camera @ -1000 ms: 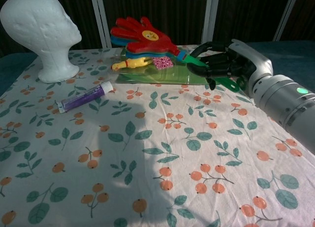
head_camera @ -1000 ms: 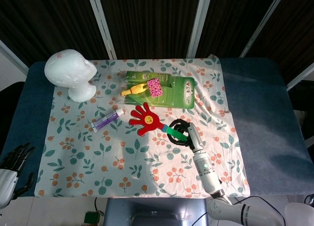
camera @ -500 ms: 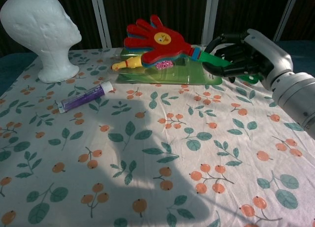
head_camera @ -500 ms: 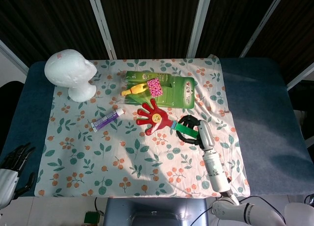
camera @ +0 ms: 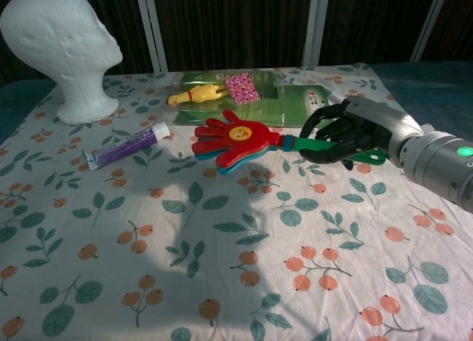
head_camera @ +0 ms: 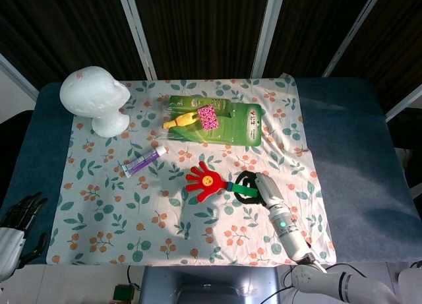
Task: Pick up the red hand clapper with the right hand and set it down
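**A:** Where does the step stand?

**B:** The right hand (camera: 341, 137) has its dark fingers wrapped around the green handle of the red plastic hand-shaped clapper (camera: 235, 139). The red palm points toward the robot's left and sits low over the floral tablecloth (camera: 222, 282), just in front of the green blister pack (camera: 295, 104). Whether the palm already touches the cloth I cannot tell (the chest view suggests it is very close).

**A:** So this is the setting-down part?

**B:** Not yet, I judge; the hand is still waving the clapper. To set it down well, lower the wrist until the flat red palm lies level on the cloth, then spread the fingers slowly, so the handle is not flicked as they let go.

**A:** Anything in the way?

**B:** The purple-and-white tube (head_camera: 144, 161) and the white foam mannequin head (head_camera: 95, 96) are well apart from it. The green pack with the yellow rubber chicken (head_camera: 181, 121) is nearer, so keep the clapper on bare cloth.

**A:** And the left hand?

**B:** The left hand (head_camera: 16, 218) hangs off the tabletop's near left corner, fingers loosely spread and holding nothing.
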Robot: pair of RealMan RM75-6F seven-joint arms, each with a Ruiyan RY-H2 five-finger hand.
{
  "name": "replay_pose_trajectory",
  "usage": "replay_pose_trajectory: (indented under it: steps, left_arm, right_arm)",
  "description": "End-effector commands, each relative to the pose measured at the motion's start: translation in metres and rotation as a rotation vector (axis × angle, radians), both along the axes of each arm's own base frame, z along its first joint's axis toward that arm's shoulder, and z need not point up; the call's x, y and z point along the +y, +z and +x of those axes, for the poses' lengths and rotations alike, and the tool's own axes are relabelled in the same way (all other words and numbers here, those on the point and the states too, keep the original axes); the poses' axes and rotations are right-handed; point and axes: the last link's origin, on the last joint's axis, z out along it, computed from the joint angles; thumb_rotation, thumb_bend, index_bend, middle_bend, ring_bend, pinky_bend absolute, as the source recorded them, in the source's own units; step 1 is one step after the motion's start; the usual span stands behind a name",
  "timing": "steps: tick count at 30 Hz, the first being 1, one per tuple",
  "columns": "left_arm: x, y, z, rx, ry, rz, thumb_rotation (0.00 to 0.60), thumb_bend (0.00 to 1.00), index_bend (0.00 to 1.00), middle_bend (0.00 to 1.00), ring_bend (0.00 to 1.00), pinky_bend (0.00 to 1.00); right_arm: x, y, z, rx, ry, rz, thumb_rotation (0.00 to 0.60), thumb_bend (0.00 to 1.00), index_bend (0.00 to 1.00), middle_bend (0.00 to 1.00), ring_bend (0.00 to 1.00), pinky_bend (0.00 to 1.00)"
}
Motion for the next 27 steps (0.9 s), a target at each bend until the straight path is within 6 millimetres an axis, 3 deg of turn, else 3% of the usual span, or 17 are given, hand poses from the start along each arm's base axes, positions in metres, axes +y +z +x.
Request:
replay_pose_trajectory:
  steps: [1,6,9,15,22,27]
  left_arm:
    - [0.000,0.000,0.000,0.000,0.002,0.000,0.600,0.52,0.00,0.00,0.00,0.16]
    - [0.001,0.000,0.000,0.001,0.002,0.001,0.600,0.52,0.00,0.00,0.00,0.16]
    - [0.001,-0.001,0.000,0.003,0.002,-0.001,0.600,0.52,0.00,0.00,0.00,0.16]
    - [0.002,-0.002,0.000,0.005,0.005,-0.004,0.600,0.52,0.00,0.00,0.00,0.16]
    - [0.001,-0.001,0.000,0.002,0.004,-0.003,0.600,0.52,0.00,0.00,0.00,0.16]
    - [0.001,0.001,-0.001,-0.004,0.004,0.001,0.600,0.52,0.00,0.00,0.00,0.16]
  right_arm:
    - [0.011,0.045,0.018,-0.591,0.115,-0.146,0.600,0.52,0.86,0.90,0.86,0.83]
    - [0.011,0.053,0.011,-0.726,0.119,-0.189,0.600,0.53,0.86,0.90,0.86,0.83]
    - [0.009,0.050,0.005,-0.719,0.105,-0.201,0.600,0.54,0.86,0.90,0.86,0.83]
    - [0.005,0.028,0.001,-0.478,0.128,-0.110,0.600,0.54,0.86,0.90,0.86,0.83]
    - [-0.003,-0.005,-0.007,0.041,0.075,-0.053,0.600,0.54,0.86,0.90,0.87,0.83]
    - [-0.001,-0.005,0.001,0.075,0.026,-0.045,0.600,0.54,0.86,0.90,0.87,0.83]
